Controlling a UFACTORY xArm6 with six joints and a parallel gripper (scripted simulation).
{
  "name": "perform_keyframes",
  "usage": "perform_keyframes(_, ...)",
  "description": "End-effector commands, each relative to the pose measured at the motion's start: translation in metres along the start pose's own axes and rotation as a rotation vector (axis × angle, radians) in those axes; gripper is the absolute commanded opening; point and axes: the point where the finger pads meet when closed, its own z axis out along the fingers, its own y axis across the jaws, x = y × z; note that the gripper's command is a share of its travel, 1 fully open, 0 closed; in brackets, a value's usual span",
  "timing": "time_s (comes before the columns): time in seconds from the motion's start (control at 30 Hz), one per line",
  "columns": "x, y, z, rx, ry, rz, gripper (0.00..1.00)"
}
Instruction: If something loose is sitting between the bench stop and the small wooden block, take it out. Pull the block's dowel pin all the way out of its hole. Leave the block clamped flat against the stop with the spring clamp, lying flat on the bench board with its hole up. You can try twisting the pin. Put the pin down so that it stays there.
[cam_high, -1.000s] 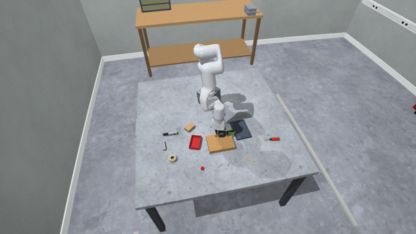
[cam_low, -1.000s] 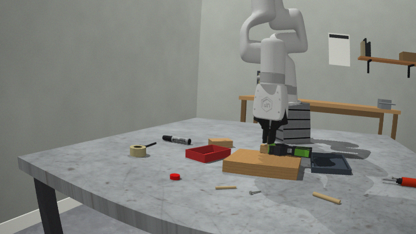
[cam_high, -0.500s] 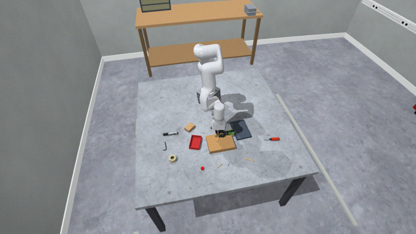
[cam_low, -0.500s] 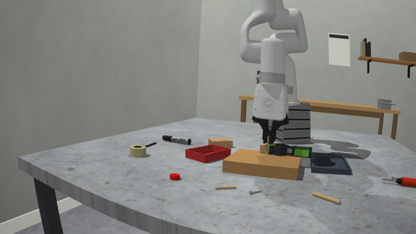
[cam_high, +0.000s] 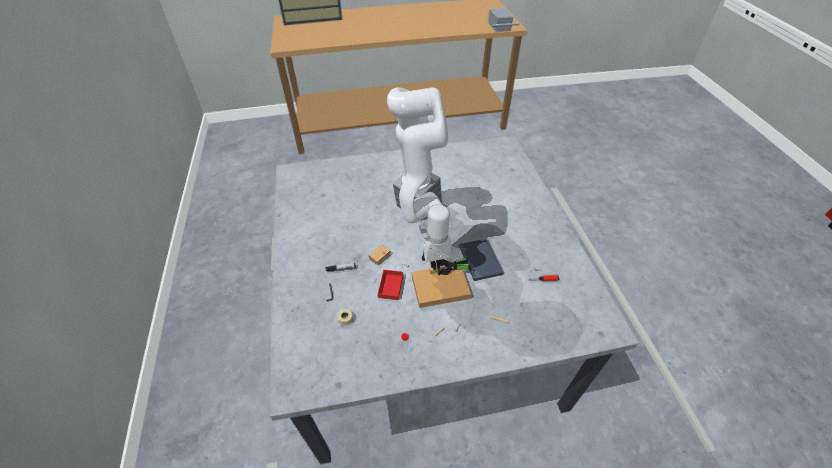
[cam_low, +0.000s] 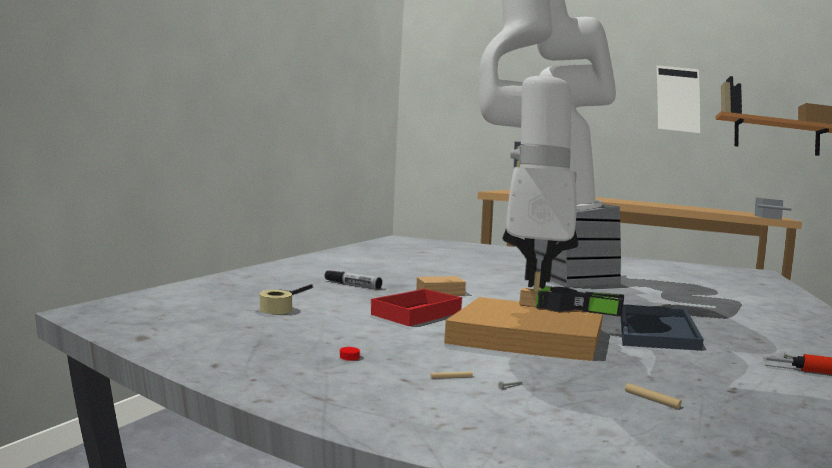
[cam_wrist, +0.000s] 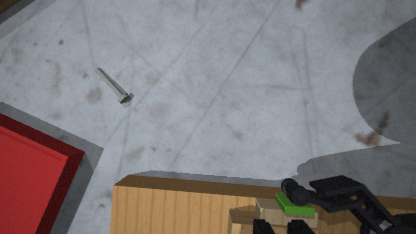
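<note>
The wooden bench board (cam_high: 442, 291) (cam_low: 523, 331) (cam_wrist: 175, 210) lies on the table. The small wooden block (cam_low: 527, 297) sits at its far edge, with the black and green spring clamp (cam_high: 459, 265) (cam_low: 578, 302) (cam_wrist: 345, 192) lying against it. My gripper (cam_high: 440, 266) (cam_low: 538, 278) (cam_wrist: 280, 227) points straight down over the block and is shut on the dowel pin that stands up from it. The pin is mostly hidden by the fingers. I cannot make out the bench stop or anything loose beside the block.
A red tray (cam_high: 390, 284) (cam_low: 416, 305) (cam_wrist: 30, 180) lies left of the board and a dark tray (cam_high: 481, 259) (cam_low: 660, 328) right of it. A screw (cam_wrist: 115, 87), loose dowels (cam_low: 451, 375) (cam_low: 652, 395), a red cap (cam_low: 349, 352), tape (cam_low: 275, 300), a marker (cam_low: 353, 279), a spare block (cam_low: 441, 284) and a screwdriver (cam_low: 808, 363) are scattered around.
</note>
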Motion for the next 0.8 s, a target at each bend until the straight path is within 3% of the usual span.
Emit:
perform_keyframes(0.0,-0.0013,-0.0002,-0.0009,-0.008,0.002,-0.083,0.0)
perform_keyframes(0.77,-0.0013,-0.0002,-0.0013,-0.008,0.0,-0.424,0.0)
